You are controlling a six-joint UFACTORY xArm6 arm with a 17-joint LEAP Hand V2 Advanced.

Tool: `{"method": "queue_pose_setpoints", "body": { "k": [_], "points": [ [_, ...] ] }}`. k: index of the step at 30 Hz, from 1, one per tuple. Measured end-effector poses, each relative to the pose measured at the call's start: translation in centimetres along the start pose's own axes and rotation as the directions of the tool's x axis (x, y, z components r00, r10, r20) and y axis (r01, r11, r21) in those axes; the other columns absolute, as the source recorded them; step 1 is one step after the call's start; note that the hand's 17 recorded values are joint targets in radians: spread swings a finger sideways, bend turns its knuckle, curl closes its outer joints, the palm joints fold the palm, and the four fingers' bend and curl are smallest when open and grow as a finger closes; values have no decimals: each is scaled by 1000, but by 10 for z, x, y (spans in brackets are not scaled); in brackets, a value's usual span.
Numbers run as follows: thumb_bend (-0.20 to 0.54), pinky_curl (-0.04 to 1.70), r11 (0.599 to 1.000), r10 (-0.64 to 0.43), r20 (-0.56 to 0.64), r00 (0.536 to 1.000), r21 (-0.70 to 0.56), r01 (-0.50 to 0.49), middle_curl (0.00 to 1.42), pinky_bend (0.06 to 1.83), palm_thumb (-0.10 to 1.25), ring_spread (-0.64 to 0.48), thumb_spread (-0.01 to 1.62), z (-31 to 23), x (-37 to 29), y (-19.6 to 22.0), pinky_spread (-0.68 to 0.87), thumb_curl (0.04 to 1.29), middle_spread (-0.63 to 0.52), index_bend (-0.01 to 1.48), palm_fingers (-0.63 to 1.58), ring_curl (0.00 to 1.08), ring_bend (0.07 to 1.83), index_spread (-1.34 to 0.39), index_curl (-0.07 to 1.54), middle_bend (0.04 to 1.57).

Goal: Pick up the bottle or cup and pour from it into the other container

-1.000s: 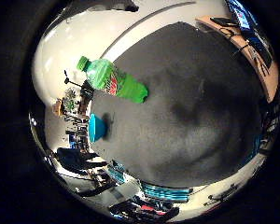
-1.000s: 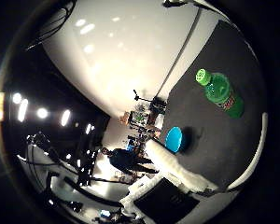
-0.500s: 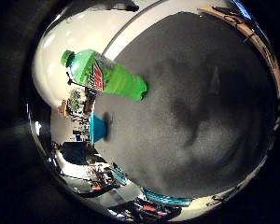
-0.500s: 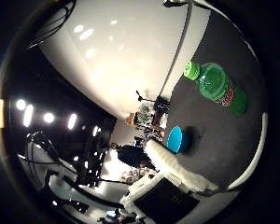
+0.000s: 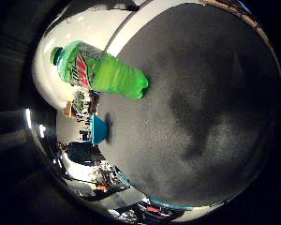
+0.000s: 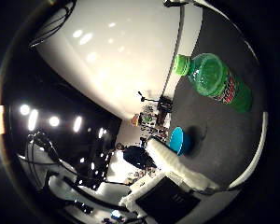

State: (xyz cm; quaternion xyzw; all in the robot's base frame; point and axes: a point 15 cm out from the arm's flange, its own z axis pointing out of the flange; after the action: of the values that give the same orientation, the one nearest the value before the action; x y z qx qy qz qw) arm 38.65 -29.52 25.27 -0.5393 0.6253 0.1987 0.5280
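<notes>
A green plastic bottle (image 5: 103,75) with a green cap and a red-and-white label stands upright on a dark grey table (image 5: 206,122). It holds green liquid. A small blue cup (image 5: 98,130) stands on the same table a short way from the bottle, apart from it. In the thumb side view, one white finger and a black part of my hand (image 6: 177,170) reach in beside the blue cup (image 6: 177,140). The finger looks stretched out and holds nothing. The bottle (image 6: 214,84) is some distance from the palm and nothing touches it.
A white wall (image 6: 116,60) rises behind the table's far edge. Beyond the table lies a dim room with ceiling lights (image 6: 53,120), stands and clutter (image 6: 151,109).
The bottle fills more of both views than before, so the palm has moved closer to it. Bottle and cup stand where they were on the table.
</notes>
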Motion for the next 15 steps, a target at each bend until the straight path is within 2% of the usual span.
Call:
{"method": "queue_pose_setpoints", "body": {
  "k": [15],
  "points": [
    [-27, 11, 998, 26, 48, 998, -51, -23, 344, 804, 593, 178, 974, 33, 15, 2, 456, 329, 81, 157, 132, 248, 398, -239, 280, 221]
  ]
}}
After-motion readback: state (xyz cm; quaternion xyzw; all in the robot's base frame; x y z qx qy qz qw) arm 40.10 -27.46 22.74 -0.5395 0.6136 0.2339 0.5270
